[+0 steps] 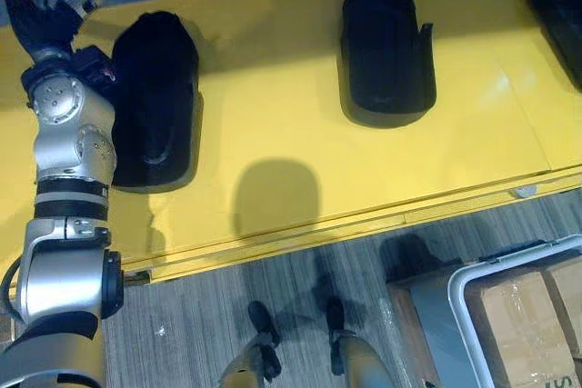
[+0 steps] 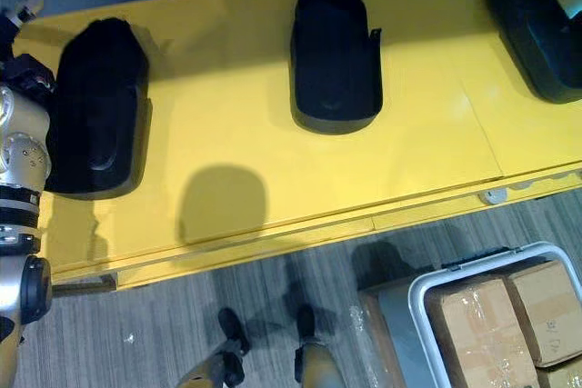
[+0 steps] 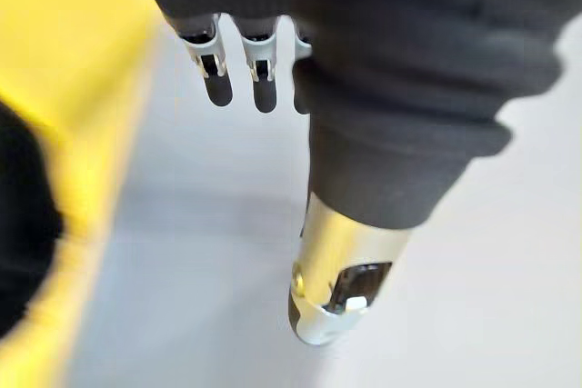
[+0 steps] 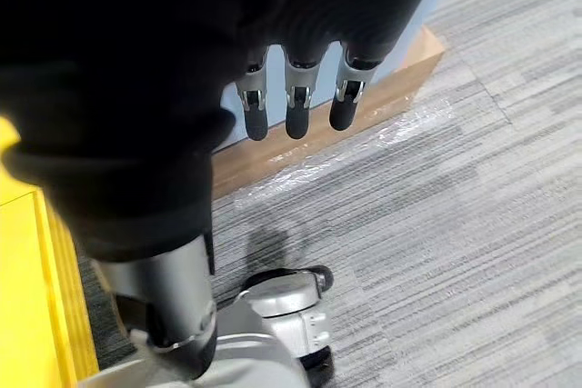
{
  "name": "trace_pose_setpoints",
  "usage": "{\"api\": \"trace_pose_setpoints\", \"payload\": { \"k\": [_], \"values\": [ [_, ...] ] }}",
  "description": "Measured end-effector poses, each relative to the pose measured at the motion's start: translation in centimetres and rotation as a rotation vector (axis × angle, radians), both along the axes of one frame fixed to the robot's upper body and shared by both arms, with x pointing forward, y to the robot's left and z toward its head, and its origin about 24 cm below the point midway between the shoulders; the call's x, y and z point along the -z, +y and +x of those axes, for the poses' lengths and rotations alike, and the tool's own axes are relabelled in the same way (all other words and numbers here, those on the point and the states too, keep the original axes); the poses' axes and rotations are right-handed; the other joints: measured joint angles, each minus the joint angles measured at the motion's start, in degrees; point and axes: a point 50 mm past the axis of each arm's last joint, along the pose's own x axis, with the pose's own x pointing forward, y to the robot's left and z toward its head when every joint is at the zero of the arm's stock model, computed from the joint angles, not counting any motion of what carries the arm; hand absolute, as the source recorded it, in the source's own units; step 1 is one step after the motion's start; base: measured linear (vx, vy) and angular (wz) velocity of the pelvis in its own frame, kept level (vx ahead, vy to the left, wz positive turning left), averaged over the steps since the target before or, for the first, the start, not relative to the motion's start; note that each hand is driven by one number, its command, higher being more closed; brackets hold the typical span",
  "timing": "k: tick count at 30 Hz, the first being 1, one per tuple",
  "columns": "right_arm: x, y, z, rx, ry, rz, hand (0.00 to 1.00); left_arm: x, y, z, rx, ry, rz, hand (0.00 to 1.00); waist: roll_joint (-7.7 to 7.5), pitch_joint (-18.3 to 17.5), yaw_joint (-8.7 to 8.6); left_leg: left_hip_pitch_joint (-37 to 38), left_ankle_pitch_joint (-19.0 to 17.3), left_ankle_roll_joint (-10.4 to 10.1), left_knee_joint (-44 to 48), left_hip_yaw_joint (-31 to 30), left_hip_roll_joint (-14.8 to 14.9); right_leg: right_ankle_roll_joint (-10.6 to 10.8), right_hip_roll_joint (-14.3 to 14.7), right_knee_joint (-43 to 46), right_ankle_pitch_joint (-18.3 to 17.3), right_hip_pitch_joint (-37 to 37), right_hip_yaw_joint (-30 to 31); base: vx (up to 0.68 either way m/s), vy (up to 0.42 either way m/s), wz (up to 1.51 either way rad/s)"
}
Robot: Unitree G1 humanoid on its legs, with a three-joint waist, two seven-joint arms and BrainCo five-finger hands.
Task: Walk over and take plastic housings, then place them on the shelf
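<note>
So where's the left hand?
The left hand is at the eye views' far left, over the back edge of the yellow surface, beside the leftmost plastic housing.

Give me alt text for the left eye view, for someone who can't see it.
Three black plastic housings lie apart on a yellow surface. The open left hand is raised beside the left housing; a bin of cardboard boxes stands on the floor.

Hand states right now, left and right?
Left hand: open, fingers straight, holding nothing.
Right hand: open, fingers straight, holding nothing.
</note>
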Motion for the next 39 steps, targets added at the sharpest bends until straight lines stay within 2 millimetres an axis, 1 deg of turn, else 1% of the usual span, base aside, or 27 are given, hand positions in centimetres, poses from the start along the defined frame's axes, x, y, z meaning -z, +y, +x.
{"api": "trace_pose_setpoints", "payload": {
  "k": [1,2,3,4,6,7,8,9,11,12,13,14,17,19,21,24,26,27,30,33,35,39],
  "values": [
    [0.1,0.0,-0.2,0.002,0.011,0.005,0.0,-0.3,-0.3,-0.4,-0.009,-0.024,0.017,1.0,0.02,-0.1,-0.13,0.6,0.3,0.0,-0.6,-0.3,-0.2,0.0,0.0,-0.1,-0.1,0.5,-0.1,0.05,0.015,0.2],
    [0.4,0.0,-0.7,0.01,0.031,0.009,0.0,-0.3,-1.1,-1.3,-0.031,-0.077,0.047,1.0,0.14,-0.4,-0.22,1.8,0.8,-0.1,-1.9,-0.7,-0.7,-0.1,-0.1,-0.1,-0.4,1.4,-0.5,0.07,0.019,0.15],
    [0.6,-0.2,-1.3,0.04,0.055,0.013,0.0,1.0,-1.5,-2.3,-0.058,-0.116,0.055,1.0,0.48,-1.5,-0.17,2.9,1.2,-0.1,-3.2,-0.8,-1.0,-0.1,-0.2,-0.3,-0.7,2.2,-0.7,0.06,0.019,0.13],
    [0.7,-0.3,-1.6,0.055,0.065,0.014,0.0,2.1,-1.6,-2.7,-0.066,-0.126,0.051,1.0,0.82,-2.2,-0.2,3.4,1.2,-0.1,-3.6,-0.9,-1.2,-0.1,-0.2,-0.6,-0.8,2.7,-1.0,0.09,0.014,0.13],
    [1.1,-0.7,-2.8,0.12,0.099,0.023,0.0,7.9,-2.3,-4.2,-0.084,-0.079,0.034,1.0,2.37,-5.0,-0.18,5.9,1.4,-0.4,-5.5,-2.0,-1.8,0.0,-0.2,-2.3,-1.0,5.8,-1.8,0.1,0.014,0.2],
    [1.2,-0.6,-3.0,0.134,0.104,0.027,0.0,9.4,-2.5,-4.7,-0.083,-0.059,0.027,1.0,2.7,-5.8,-0.1,6.2,1.5,-0.4,-5.9,-2.1,-1.8,0.0,-0.2,-2.8,-1.0,6.3,-2.0,0.09,0.007,0.15],
    [1.3,-0.6,-3.3,0.151,0.114,0.035,0.0,12.2,-2.9,-5.6,-0.077,-0.015,0.012,1.0,3.1,-6.9,0.3,7.2,1.6,-0.6,-6.7,-2.2,-1.8,0.0,-0.2,-3.5,-1.0,7.2,-2.1,0.07,0.0,0.08],
    [1.4,-0.6,-3.5,0.169,0.118,0.038,0.0,14.4,-3.4,-6.5,-0.064,0.027,-0.002,1.0,3.36,-7.6,0.62,7.9,1.6,-0.6,-7.2,-2.3,-2.0,0.0,-0.2,-4.2,-1.0,8.1,-2.3,0.08,0.0,0.13],
    [1.5,-0.7,-4.1,0.199,0.132,0.041,0.0,19.7,-5.0,-8.8,-0.01,0.16,-0.046,1.0,3.65,-9.0,1.12,9.1,1.5,-0.7,-7.8,-3.4,-2.5,0.0,-0.2,-5.5,-1.0,10.1,-3.5,0.05,0.004,0.22],
    [1.5,-0.7,-4.1,0.196,0.134,0.04,0.0,20.7,-5.5,-9.2,0.012,0.195,-0.052,1.0,3.63,-9.3,1.4,9.0,1.6,-0.7,-7.9,-3.5,-2.5,0.0,-0.2,-5.5,-1.0,10.2,-3.5,0.02,0.009,0.16],
    [1.5,-0.8,-4.0,0.189,0.134,0.036,0.0,22.4,-6.6,-10.0,0.068,0.256,-0.048,1.0,3.62,-9.5,1.83,9.1,1.6,-0.6,-8.0,-3.7,-2.6,0.0,-0.3,-5.9,-1.0,10.5,-3.7,0.0,0.007,0.1],
    [1.5,-0.9,-4.1,0.188,0.134,0.035,0.0,23.6,-7.7,-10.7,0.115,0.309,-0.032,1.0,3.66,-9.7,2.04,9.1,1.6,-0.6,-8.1,-3.9,-2.7,0.1,-0.3,-6.3,-0.9,10.7,-3.8,0.0,0.006,0.09],
    [1.5,-0.8,-4.2,0.189,0.141,0.038,0.0,25.6,-9.2,-11.8,0.191,0.397,0.02,1.0,3.65,-10.2,1.94,8.9,1.8,-0.3,-8.5,-3.9,-2.8,0.2,-0.3,-6.4,-0.8,10.4,-3.9,-0.01,0.002,0.02],
    [1.6,-0.9,-4.4,0.189,0.151,0.038,0.0,26.0,-9.3,-12.1,0.202,0.416,0.032,1.0,3.64,-10.2,1.95,8.2,1.9,-0.2,-8.5,-3.9,-2.8,0.2,-0.3,-6.4,-0.6,9.8,-3.8,0.0,0.0,0.0],
    [1.6,-0.9,-4.4,0.18,0.156,0.035,0.0,26.1,-9.3,-12.0,0.209,0.423,0.045,1.0,3.64,-10.2,1.97,6.9,2.1,0.1,-8.4,-3.9,-2.6,0.2,-0.1,-6.9,0.0,8.8,-3.8,0.0,0.0,0.0],
    [1.7,-1.0,-4.6,0.167,0.167,0.033,0.0,26.9,-9.3,-11.3,0.214,0.458,0.044,1.0,3.56,-10.1,1.83,6.4,2.1,0.2,-8.4,-3.9,-2.6,0.2,0.0,-7.3,0.2,8.4,-3.7,0.0,-0.001,-0.01],
    [1.7,-1.0,-4.3,0.164,0.159,0.035,0.0,26.9,-8.9,-11.1,0.2,0.46,0.041,1.0,3.54,-10.1,1.51,5.9,2.1,0.2,-8.3,-3.6,-2.6,0.2,0.0,-7.2,0.3,7.7,-3.4,0.0,-0.005,-0.05],
    [1.6,-0.9,-3.6,0.159,0.147,0.038,0.0,26.9,-8.6,-10.7,0.185,0.461,0.038,1.0,3.47,-9.8,1.13,5.2,2.1,0.2,-8.1,-3.5,-2.3,0.1,0.0,-7.2,0.4,7.1,-3.3,-0.01,-0.01,-0.05],
    [1.6,-1.0,-3.0,0.154,0.132,0.036,0.0,26.8,-8.4,-9.8,0.172,0.461,0.032,1.0,3.38,-8.9,1.12,4.8,2.0,0.1,-8.0,-3.2,-2.1,0.1,0.2,-7.2,0.4,6.6,-3.0,-0.01,-0.012,-0.06],
    [1.5,-1.0,-2.3,0.141,0.117,0.035,0.0,26.6,-8.0,-9.3,0.144,0.458,0.029,1.0,3.18,-8.5,1.24,4.4,1.9,-0.1,-7.7,-2.3,-1.8,-0.1,0.5,-7.2,0.5,5.8,-2.1,0.01,-0.013,-0.16],
    [1.3,-0.9,-1.5,0.13,0.097,0.036,0.0,26.1,-7.6,-8.9,0.116,0.441,0.029,1.0,3.06,-8.2,0.8,4.3,1.5,-0.4,-7.3,-1.9,-1.7,-0.2,0.8,-7.2,0.6,5.6,-1.5,0.02,-0.013,-0.16],
    [1.2,-0.9,-1.0,0.13,0.079,0.034,0.0,25.3,-7.6,-8.1,0.115,0.416,0.029,1.0,3.07,-7.6,0.56,3.7,1.3,-0.6,-6.7,-1.8,-1.2,-0.3,1.2,-7.2,0.7,5.2,-1.3,0.01,-0.004,-0.01]
  ]
}}
